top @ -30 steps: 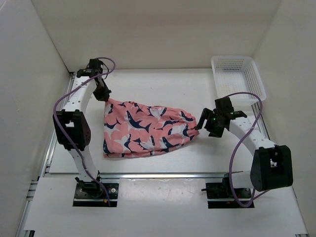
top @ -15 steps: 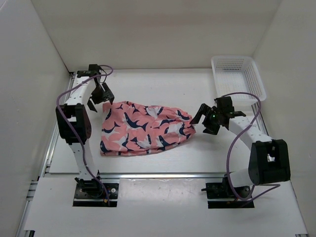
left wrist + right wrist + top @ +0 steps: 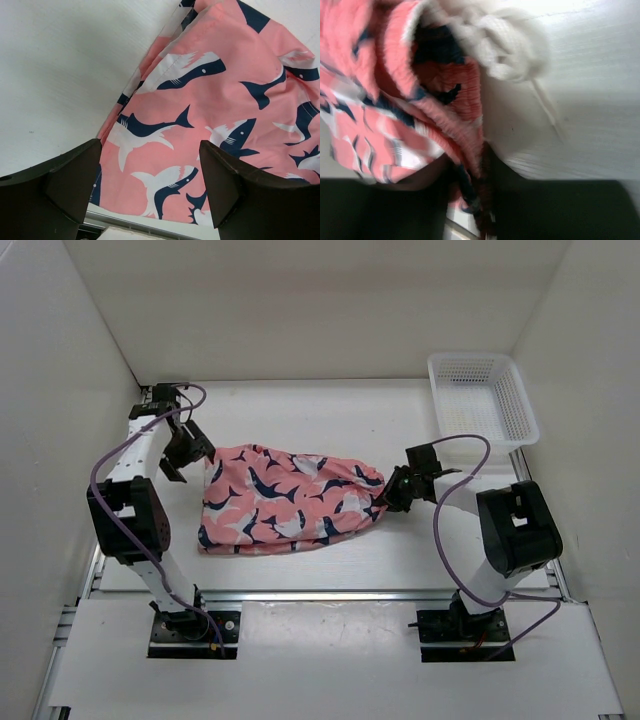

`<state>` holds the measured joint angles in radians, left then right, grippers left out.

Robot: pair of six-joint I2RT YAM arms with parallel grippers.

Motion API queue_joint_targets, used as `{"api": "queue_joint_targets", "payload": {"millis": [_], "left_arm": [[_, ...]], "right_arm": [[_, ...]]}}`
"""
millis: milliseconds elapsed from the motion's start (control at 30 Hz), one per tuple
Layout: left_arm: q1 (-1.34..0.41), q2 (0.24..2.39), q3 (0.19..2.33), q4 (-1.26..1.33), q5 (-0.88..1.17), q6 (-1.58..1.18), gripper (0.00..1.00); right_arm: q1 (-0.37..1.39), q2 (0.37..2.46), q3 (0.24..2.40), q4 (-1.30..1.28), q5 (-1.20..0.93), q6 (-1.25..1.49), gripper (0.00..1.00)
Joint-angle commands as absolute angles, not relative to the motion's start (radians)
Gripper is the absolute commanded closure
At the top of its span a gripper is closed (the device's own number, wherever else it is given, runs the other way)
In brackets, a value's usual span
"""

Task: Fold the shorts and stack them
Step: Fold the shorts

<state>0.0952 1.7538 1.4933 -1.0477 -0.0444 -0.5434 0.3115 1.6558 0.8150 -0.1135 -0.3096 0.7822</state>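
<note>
We see soft pink shark-print shorts (image 3: 285, 502) bunched on the worktop (image 3: 330, 420). The right gripper (image 3: 390, 492) jaws pinch their ribbed waistband (image 3: 445, 107); the left gripper (image 3: 183, 458) jaws gape beside them.

I work in a laboratory test cell, not in a home: plain white panel walls (image 3: 300, 300) close the flat white table (image 3: 330, 420) on three sides, and silver aluminium frame rails (image 3: 320, 593) run along the near edge where I am bolted down.
</note>
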Motion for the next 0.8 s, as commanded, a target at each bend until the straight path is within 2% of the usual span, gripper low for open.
{"api": "queue_joint_targets", "payload": {"millis": [0,67,167,267,367,400,433,533,767], "left_arm": [[0.095,1.648,1.479,-1.017,-0.015,-0.54,0.1],[0.095,1.632,1.465,-1.026,0.009,-0.54,0.12],[0.095,1.594,1.415,-1.014,0.041,-0.54,0.15],[0.074,1.545,1.332,-0.979,0.069,-0.554,0.22],[0.04,1.523,1.234,-0.918,0.12,-0.563,0.38],[0.028,1.523,1.217,-0.907,0.104,-0.583,0.56],[0.028,1.523,1.182,-0.891,0.104,-0.603,0.67],[-0.006,1.545,1.152,-0.824,0.135,-0.614,0.89],[-0.095,1.762,1.261,-0.796,0.094,-0.626,0.89]], "right_arm": [[0.308,1.632,0.828,-0.089,-0.238,0.822,0.87],[0.308,1.6,0.828,-0.162,-0.155,0.822,1.0],[0.275,1.502,0.828,-0.261,-0.078,0.778,1.0],[0.219,1.416,0.842,-0.353,-0.063,0.681,1.0],[0.196,1.355,0.905,-0.449,-0.011,0.58,1.0],[0.196,1.355,0.92,-0.466,0.0,0.56,1.0],[0.196,1.339,0.937,-0.501,0.011,0.546,1.0],[0.205,1.312,0.986,-0.511,0.04,0.528,1.0],[0.334,1.362,1.165,-0.587,0.139,0.509,1.0]]}}
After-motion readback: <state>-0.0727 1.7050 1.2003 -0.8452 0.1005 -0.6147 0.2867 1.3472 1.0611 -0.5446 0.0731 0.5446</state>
